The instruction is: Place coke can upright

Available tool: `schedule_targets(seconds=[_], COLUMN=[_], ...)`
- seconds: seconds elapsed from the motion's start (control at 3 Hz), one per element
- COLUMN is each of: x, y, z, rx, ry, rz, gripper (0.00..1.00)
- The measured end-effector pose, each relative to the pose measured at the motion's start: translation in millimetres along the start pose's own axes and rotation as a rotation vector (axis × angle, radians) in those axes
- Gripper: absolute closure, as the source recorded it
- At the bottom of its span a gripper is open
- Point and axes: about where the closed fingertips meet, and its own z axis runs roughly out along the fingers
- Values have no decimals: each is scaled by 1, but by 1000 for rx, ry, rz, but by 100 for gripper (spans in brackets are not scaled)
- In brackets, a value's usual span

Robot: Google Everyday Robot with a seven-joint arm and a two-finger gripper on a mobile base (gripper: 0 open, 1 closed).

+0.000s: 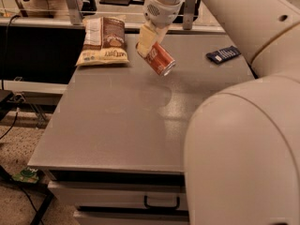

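Nearest you, the bulky white robot arm (243, 153) fills the lower right, rising over the flat grey table (112, 125). Toward the table's far side you'll see the cream-fingered gripper (149, 48) reaching down, its jaws closed on the small red aluminium coke can (158, 60), which is tilted, silver end facing lower right. Just left lies the brown-and-cream chip bag (103, 43); well right, the flat dark blue packet (223, 54)

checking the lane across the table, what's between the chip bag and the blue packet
The camera view shows the tilted coke can there, held in the gripper near the table's far edge, closer to the chip bag.
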Motion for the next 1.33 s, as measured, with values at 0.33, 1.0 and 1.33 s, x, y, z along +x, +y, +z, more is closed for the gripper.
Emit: schedule_targets(seconds=[0.33,1.0,1.33], x=[10,22,25], y=[7,19,25], z=[-20,-34,-34], rx=[-19,-81,-121], ry=[-123,-433,-610], rz=[-80,-194,-221], gripper=[100,100,100])
